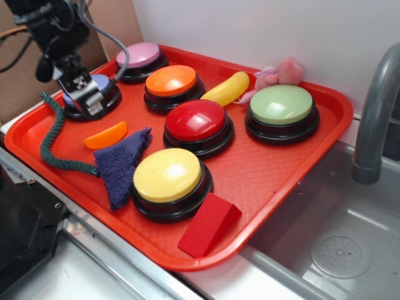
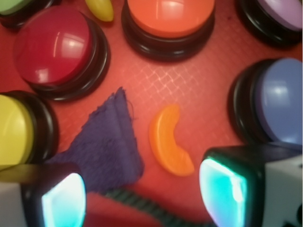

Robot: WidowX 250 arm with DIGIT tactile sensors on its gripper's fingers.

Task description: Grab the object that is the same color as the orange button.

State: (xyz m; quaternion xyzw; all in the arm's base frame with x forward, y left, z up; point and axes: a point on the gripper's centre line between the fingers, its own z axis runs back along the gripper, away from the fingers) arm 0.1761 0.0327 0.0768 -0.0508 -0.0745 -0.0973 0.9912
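The small flat orange crescent slice [image 1: 105, 135] lies on the red tray [image 1: 269, 169], left of the blue cloth. In the wrist view the slice [image 2: 169, 141] lies just ahead of my fingers, nearer the right one. The orange button [image 1: 170, 82] stands at the back of the tray; it also shows at the top of the wrist view [image 2: 169, 16]. My gripper [image 1: 84, 97] hangs above the tray's left side, beside the blue-domed button and above the slice. Its jaws are open and empty [image 2: 144, 196].
On the tray: pink button [image 1: 138, 56], blue button [image 2: 279, 101], red button [image 1: 196, 122], yellow button [image 1: 169, 178], green button [image 1: 281, 106], yellow banana toy [image 1: 226, 89], red wedge [image 1: 208, 225], blue cloth [image 1: 122, 161], green cord [image 1: 53, 140], pink plush [image 1: 281, 72]. A sink and faucet [image 1: 375, 112] are at the right.
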